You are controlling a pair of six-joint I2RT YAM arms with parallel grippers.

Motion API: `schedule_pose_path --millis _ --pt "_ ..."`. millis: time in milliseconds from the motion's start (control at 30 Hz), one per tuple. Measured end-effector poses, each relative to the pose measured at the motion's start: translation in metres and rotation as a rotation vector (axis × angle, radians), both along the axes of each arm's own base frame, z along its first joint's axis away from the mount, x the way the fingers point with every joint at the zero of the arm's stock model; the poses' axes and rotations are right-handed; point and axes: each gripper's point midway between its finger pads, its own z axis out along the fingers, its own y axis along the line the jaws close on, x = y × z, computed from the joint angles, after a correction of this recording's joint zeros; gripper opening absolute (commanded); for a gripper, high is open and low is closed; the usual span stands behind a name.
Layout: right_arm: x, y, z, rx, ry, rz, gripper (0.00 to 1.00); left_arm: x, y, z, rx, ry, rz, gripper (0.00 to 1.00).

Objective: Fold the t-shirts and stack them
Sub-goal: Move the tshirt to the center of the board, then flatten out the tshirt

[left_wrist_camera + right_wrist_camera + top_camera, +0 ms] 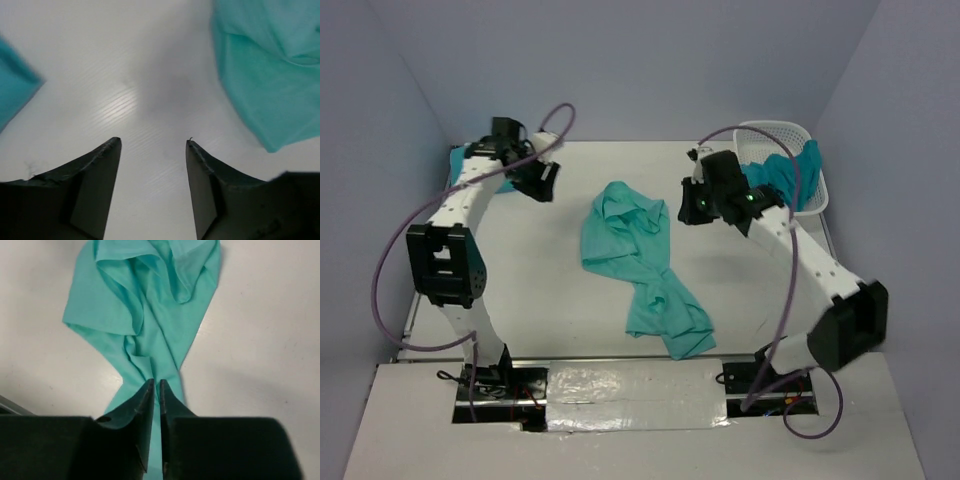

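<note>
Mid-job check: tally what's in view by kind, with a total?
Teal t-shirt heaps: 3 (centre heap, basket heap, far-left heap)
White basket: 1
Grippers: 2 (left gripper, right gripper)
Total: 6

Centre t-shirt (640, 265) recorded as plain green-turquoise; basket t-shirt (788, 176) recorded as bluer teal; basket (775, 127) white lattice; tabletop (540, 290) off-white; cables (376, 290) purple, walls (650, 60) pale lilac

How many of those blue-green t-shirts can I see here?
3. A crumpled t-shirt lies mid-table; a bluer t-shirt hangs from the white basket, far right; a third t-shirt is far left, partly behind the left arm. The basket may hide more.
</note>
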Motion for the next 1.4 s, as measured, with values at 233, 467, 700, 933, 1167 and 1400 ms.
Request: schedule_pose_path --millis 233,467,700,933,1167,1400 --pt "-0.078 0.007 -0.071 0.07 0.116 0.041 0.75 -0.039 -0.165 -0.048 0.052 0.086 -0.433 0.89" --pt "-0.14 0.008 -0.114 0.14 0.161 0.069 0.82 -0.066 -0.233 -0.073 0.103 0.079 -0.577 0.97" --pt "-0.146 0.015 -0.117 0.187 0.119 0.061 0.8 -0.068 -0.237 -0.138 0.221 0.167 -0.576 0.91" --pt "-0.169 0.026 -0.129 0.182 0.149 0.125 0.63 -0.064 -0.24 -0.138 0.238 0.154 -0.512 0.33" --pt "-0.184 0.03 -0.159 0.143 0.247 0.137 0.62 -0.062 -0.24 -0.137 0.243 0.146 -0.496 0.02" --pt "-0.171 0.04 -0.16 0.138 0.243 0.114 0.29 -0.064 -0.235 -0.134 0.245 0.159 -0.493 0.0"
